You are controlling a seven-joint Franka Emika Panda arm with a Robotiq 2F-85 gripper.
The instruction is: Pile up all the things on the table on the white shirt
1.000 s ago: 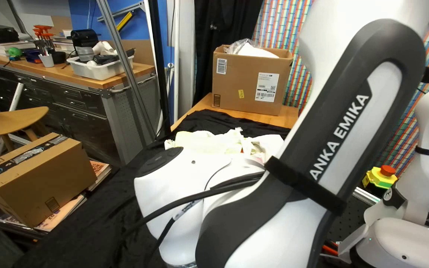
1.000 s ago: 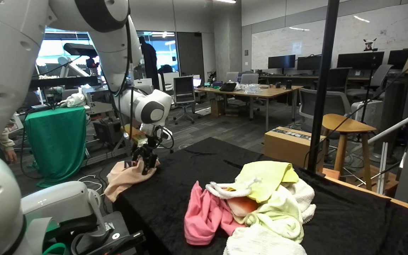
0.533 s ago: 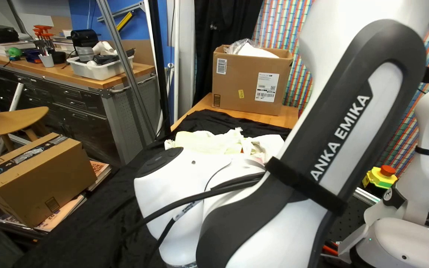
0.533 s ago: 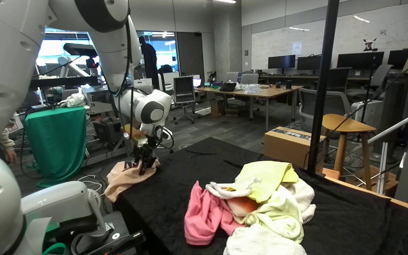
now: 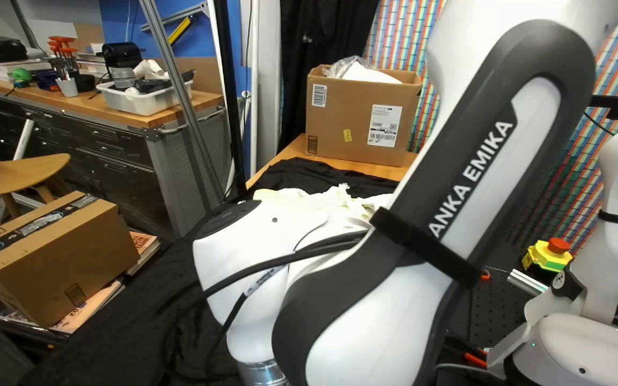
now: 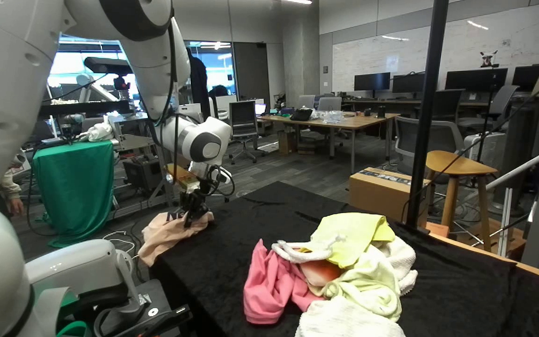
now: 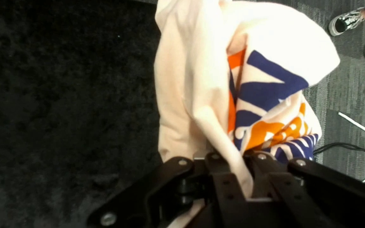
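In an exterior view, my gripper (image 6: 193, 216) is low at the corner of the black-covered table (image 6: 232, 252), shut on a peach cloth (image 6: 169, 234) that hangs over the edge. The wrist view shows a fold of this orange-and-blue printed cloth (image 7: 188, 79) running between the fingers of the gripper (image 7: 234, 158). On the table, a heap rests on the off-white shirt (image 6: 349, 323): a pink cloth (image 6: 269, 288), a white rope (image 6: 293, 255), a red-orange rounded object (image 6: 321, 272), a bright yellow cloth (image 6: 349, 234) and a pale yellow-green cloth (image 6: 367, 285). Much of the shirt is covered.
A black pole (image 6: 425, 121) rises beside the table. A large cardboard box (image 5: 362, 118) stands at one end of it, and a second box (image 6: 384, 189) sits lower down beside it. Another white robot arm (image 5: 582, 348) is close by. Someone's shoe (image 7: 347, 22) shows on the floor.
My fingers have come together on the peach cloth. In an exterior view the arm and gripper have shifted slightly to the right, drawing the cloth a little along. The heap has not moved.
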